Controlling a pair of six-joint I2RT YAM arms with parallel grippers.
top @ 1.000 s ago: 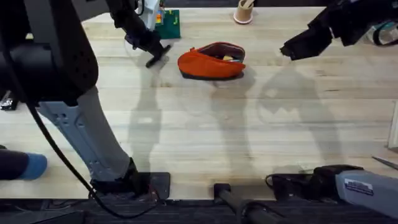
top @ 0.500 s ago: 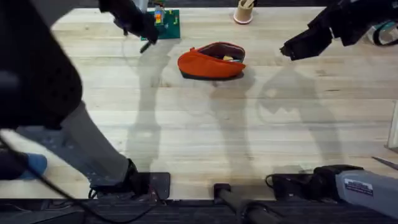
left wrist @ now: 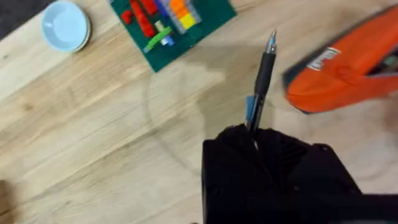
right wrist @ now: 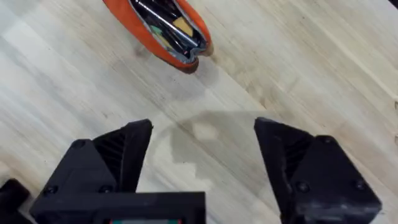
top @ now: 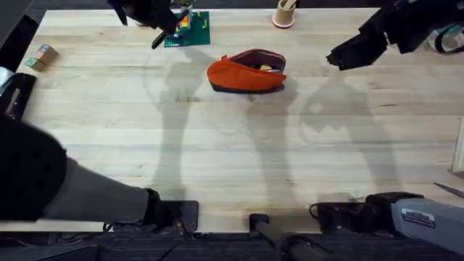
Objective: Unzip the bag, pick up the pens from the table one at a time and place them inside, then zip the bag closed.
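Nearest us in the overhead view, the arm bases sit at the bottom edge, w/ bare light-wood bench (top: 232,159) stretching ahead. Mid-bench lies the orange bag (top: 246,72), unzipped, its mouth gaping; in the right wrist view we see dark slim items and sth yellowish inside the bag (right wrist: 163,28), but can't tell what each is. The bag rests flat on the wood, apart from both pincers.

The right pincer (top: 341,58) hangs above the bench to the bag's right, well apart from it; its fingers (right wrist: 121,155) stand wide w/ nothing between them.

Farther back on the left, the left pincer (top: 156,22) is clamped on a black pen (left wrist: 261,78), raised off the bench; the pen sticks out past the fingertips, silver tip outward, toward the bag's side. Just beyond it sits a green plate of coloured bricks (top: 190,27). Far edge: a tan cup (top: 283,14). The left wrist view also shows a pale blue dish (left wrist: 66,26).
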